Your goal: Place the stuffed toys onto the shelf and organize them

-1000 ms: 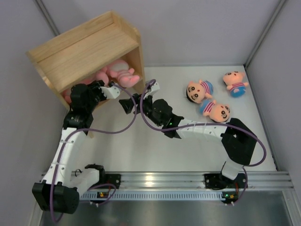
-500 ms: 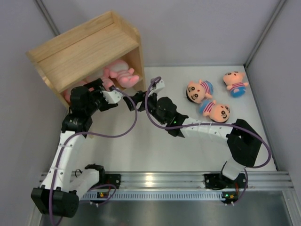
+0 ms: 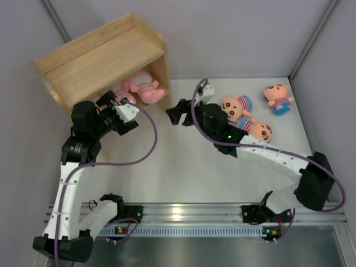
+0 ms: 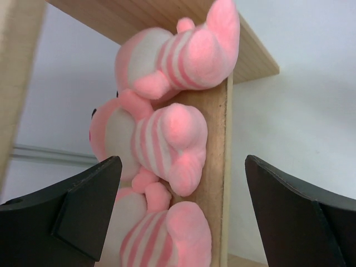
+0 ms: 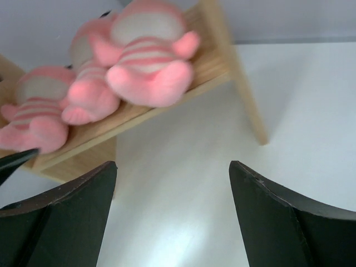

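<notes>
My two arms rise from the rail at the near edge of the white tabletop point(image 3: 167, 172). My left arm reaches up the left side. My right arm sweeps in from the right and across the middle.

My left hand point(image 3: 125, 114) hangs just in front of the shelf opening. Its fingers are spread as wide as they go and nothing is between them. From its wrist camera, the left hand point(image 4: 182, 162) frames the pink toys without touching them.

My right hand point(image 3: 188, 103) hovers over bare tabletop, just right of the shelf's right side panel. Its fingers are also wide apart and hold nothing. In its own wrist view, only tabletop shows between the fingers of the right hand point(image 5: 172, 167).

The wooden shelf point(image 3: 100, 58) stands at the far left corner, turned at an angle so its open front faces my hands. Three pink striped animals lie in a row on its lower tier, feet towards the opening. The first animal point(image 5: 147, 50) is against the right side panel, the second animal point(image 5: 89, 83) touches it, and the third animal point(image 5: 33, 117) is further left.

Three dolls lie on the tabletop to the far right, well apart from the shelf. The nearest doll point(image 3: 257, 130) is partly behind my right forearm. The middle doll point(image 3: 236, 107) lies just beyond it, and the last doll point(image 3: 278, 97) is by the right wall.
</notes>
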`<control>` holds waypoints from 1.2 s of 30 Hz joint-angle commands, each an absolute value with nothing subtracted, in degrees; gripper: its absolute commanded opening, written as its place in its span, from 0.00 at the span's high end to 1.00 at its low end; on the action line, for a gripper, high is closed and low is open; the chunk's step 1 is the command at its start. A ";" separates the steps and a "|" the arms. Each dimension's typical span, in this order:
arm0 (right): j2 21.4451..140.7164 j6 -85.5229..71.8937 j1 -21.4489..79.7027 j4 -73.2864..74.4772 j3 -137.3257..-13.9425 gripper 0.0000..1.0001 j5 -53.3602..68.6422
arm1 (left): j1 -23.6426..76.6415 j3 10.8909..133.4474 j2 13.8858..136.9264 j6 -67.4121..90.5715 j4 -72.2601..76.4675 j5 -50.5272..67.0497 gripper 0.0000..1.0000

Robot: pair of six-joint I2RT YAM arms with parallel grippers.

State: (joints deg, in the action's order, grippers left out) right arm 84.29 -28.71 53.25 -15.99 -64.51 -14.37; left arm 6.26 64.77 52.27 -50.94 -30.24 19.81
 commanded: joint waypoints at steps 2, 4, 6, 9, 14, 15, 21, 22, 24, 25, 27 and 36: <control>69.47 -30.49 45.45 9.10 -65.13 0.17 -21.08 | 6.42 71.71 48.70 -39.48 -36.90 24.96 0.01; 65.41 -32.85 40.20 19.57 -61.99 0.16 -25.47 | 6.42 72.42 47.03 -35.26 -38.58 25.22 0.01; 59.43 -34.88 33.10 25.19 -56.38 0.14 -28.81 | 6.42 73.12 45.97 -32.27 -40.95 25.93 0.01; 53.36 -36.47 22.20 25.67 -48.12 0.02 -28.49 | 6.42 73.83 44.21 -29.19 -43.59 26.54 0.02; 59.66 -33.40 8.28 21.27 -44.65 0.01 -18.21 | 6.42 74.01 41.84 -26.54 -46.58 27.68 0.04; 61.68 -32.70 6.09 21.01 -45.43 0.01 -17.50 | 6.42 73.83 41.40 -26.46 -47.37 27.60 0.04; 75.92 -29.28 3.69 17.05 -49.65 0.05 -20.22 | 6.42 72.60 38.68 -26.81 -52.80 26.63 0.06; 78.98 -28.75 3.69 16.88 -50.44 0.15 -19.95 | 6.42 71.90 38.24 -27.07 -53.61 26.89 0.07; 81.11 -26.20 3.69 15.47 -51.77 0.46 -19.34 | 6.42 70.67 36.40 -29.00 -55.97 27.51 0.07; 81.82 -25.84 3.78 15.21 -51.85 0.58 -19.60 | 6.42 68.66 35.60 -30.92 -56.86 28.64 0.09; 81.48 -23.48 3.69 15.81 -51.85 0.97 -20.39 | 6.42 66.28 33.85 -33.65 -58.53 29.70 0.11; 66.64 -6.96 6.58 31.87 -56.86 1.00 -0.46 | 6.42 56.42 25.84 -48.51 -64.16 32.51 0.09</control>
State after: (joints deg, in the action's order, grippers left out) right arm 73.71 -16.40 4.93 25.34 -50.41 -11.97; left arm 6.28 56.49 27.75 -41.43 -62.52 28.58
